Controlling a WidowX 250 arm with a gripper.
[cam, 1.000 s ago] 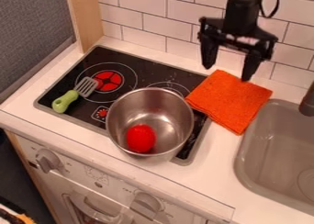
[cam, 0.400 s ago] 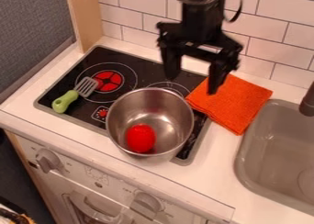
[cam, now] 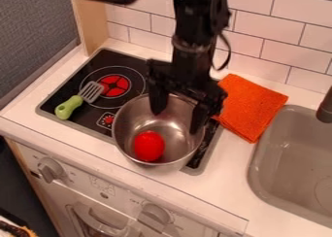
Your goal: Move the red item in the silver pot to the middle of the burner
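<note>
Hanging over silver pot (cam: 126,126), gripper (cam: 177,115) spread, empty; red egg-shaped toy (cam: 149,146) below it, ungrasped; lifting, placing on burner (cam: 115,86) remain.

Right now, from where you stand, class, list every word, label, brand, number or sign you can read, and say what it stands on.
Stove top: a small red symbol in a pale outlined square; no readable text.
Oven front, between the knobs: faint markings, too small to read.
Beside the right-hand knob: tiny marks, too small to read.
No word, brand or number is legible.
</note>
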